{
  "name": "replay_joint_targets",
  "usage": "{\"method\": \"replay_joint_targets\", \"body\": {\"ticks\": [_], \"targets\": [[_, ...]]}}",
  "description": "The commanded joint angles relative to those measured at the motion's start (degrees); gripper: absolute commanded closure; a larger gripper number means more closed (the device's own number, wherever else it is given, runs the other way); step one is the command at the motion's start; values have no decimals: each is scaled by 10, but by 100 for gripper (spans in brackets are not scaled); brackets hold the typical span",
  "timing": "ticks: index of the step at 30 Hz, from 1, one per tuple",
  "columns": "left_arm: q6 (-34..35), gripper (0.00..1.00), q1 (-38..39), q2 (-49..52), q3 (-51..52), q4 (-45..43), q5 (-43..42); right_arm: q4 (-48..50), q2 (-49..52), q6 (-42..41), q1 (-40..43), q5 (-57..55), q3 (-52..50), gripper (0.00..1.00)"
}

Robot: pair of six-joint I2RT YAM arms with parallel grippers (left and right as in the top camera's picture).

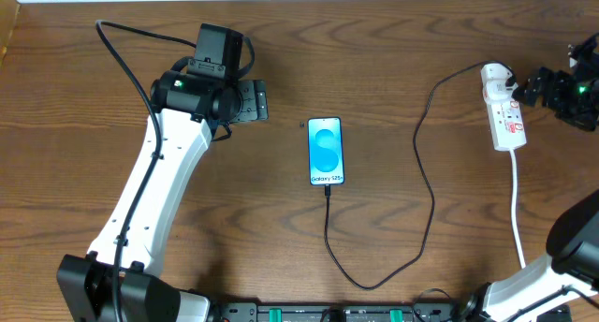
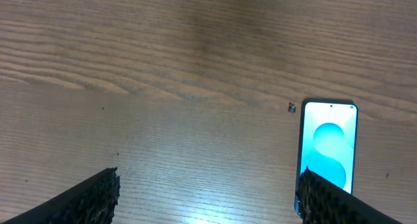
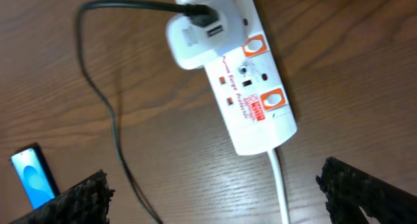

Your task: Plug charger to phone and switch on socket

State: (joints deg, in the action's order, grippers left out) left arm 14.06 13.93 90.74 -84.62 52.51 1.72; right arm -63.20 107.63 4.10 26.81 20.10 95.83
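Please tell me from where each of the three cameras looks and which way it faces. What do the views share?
Overhead: above the table, facing straight down on the phone, charger and socket; the left arm and right arm show.
Left wrist: on the left arm, above the table, facing down at the bare tabletop, with the phone near the right edge; the open left claw shows at the bottom.
Right wrist: on the right arm, facing down at the socket with the charger's adapter in it; the open right claw shows at the bottom.
Shared: all three show the phone.
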Motion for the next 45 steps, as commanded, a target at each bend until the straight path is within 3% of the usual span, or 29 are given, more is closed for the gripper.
{"method": "replay_joint_targets", "body": {"ticks": [1,4,7,27,45], "targets": [[-7,13,1,-5,0,2,9,14,34,29,6,26,10,7],[-7,13,1,-5,0,2,9,31,57,59,4,43,10,1],[-7,13,1,-5,0,2,9,46,70,89,4,77,10,1],[-7,13,1,-5,0,2,9,113,158,108,-14,103,9,1],[-7,13,1,-5,0,2,9,148,163,108,-18,103,9,1]]}}
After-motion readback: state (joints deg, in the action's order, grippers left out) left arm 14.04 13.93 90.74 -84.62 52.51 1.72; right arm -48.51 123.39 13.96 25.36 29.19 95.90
